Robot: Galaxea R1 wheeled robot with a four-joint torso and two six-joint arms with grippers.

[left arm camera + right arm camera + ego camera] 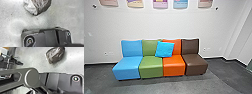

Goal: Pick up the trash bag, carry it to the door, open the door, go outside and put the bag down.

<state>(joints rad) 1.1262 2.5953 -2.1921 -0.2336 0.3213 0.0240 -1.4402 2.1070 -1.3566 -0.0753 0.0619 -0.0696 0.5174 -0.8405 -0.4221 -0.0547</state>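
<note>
Grey floor (pixel 184 86) is fronting coloured seats (pixel 151 67); any weak hold could be letting the trash bag (pixel 40 5) slip; whether either gripper is grasping, I cannot tell.

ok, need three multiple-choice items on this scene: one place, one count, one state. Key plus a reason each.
1. Where is the bright-blue square cushion?
A) on the floor
B) against the backs of the green padded chair and orange padded chair
C) on the brown chair

2. How many chairs are in the row?
A) three
B) five
C) four

3. How does the dark, shiny plastic trash bag look?
A) bulging, creased
B) flat, smooth
C) neatly folded

Key:
1 B: it overlaps both backrests.
2 C: the head view adds a blue chair and a brown chair.
3 A: both wrist views show wrinkles catching light.
</note>
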